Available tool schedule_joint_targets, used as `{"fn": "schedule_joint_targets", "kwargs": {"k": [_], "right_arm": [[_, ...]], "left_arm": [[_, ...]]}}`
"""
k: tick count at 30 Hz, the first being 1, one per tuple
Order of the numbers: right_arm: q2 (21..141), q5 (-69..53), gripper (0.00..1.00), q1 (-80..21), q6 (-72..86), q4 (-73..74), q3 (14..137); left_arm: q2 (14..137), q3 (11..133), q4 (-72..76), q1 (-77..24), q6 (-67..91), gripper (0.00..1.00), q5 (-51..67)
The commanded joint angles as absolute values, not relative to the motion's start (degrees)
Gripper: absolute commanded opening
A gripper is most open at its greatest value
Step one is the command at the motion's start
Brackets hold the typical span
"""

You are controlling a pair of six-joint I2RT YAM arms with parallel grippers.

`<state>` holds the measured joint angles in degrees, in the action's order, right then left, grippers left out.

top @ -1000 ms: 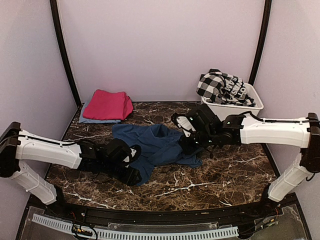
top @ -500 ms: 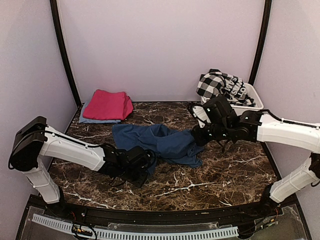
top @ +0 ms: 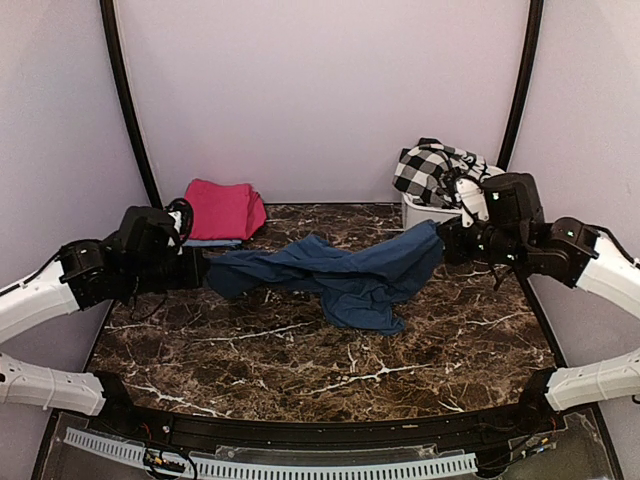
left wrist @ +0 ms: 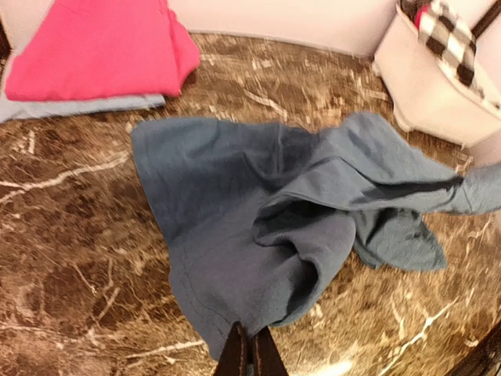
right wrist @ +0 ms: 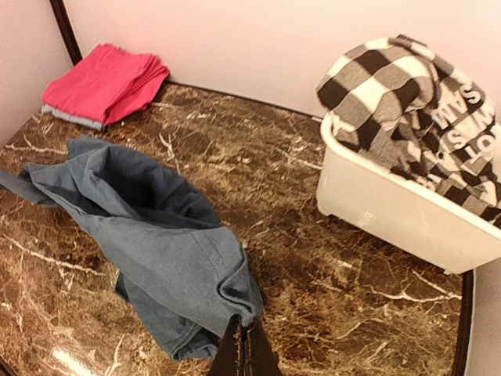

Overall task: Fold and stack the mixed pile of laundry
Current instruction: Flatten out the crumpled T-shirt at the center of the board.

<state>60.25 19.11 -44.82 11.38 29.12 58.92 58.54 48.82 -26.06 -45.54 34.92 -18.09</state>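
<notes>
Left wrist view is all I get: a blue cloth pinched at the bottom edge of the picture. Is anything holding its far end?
Observer: Yes. The right gripper is shut on the blue cloth at its other end, next to the white tub.
Operator: I only see a corner of that tub. What is in it?
Observer: A black-and-white checked garment with white lettering printed on it, heaped up over the rim.

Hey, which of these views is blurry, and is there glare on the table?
Left wrist view: white tub and far end of blue cloth smeared; top view: sharp; right wrist view: sharp, glare patch on marble table.
</notes>
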Motion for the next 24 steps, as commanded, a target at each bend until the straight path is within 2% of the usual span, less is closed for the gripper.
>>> {"fn": "schedule_joint_targets", "kwargs": {"k": [1, 7, 15, 20, 24], "right_arm": [[57.4, 23.1, 0.00, -43.1, 7.3, 22.9, 63.5], [60.7, 24.6, 0.00, -43.1, -3.5, 20.4, 79.8], [58.2, 25.8, 0.00, -43.1, -9.8, 23.5, 96.2], [53.7, 15.3, 0.00, -43.4, -9.9, 27.5, 102.0], [52.0, 5.7, 0.00, -43.4, -8.7, 30.4, 105.9]], "left_arm": [[55.9, 56.7, -31.9, -40.2, 30.7, 0.00, -20.3], [61.3, 75.7, -35.4, -39.5, 20.6, 0.00, -26.0], [58.6, 93.7, -37.9, -39.4, 11.7, 0.00, -32.1], [50.8, 94.9, -35.5, -39.4, 8.3, 0.00, -23.6], [49.7, 99.4, -38.3, -39.5, 7.5, 0.00, -14.0]]}}
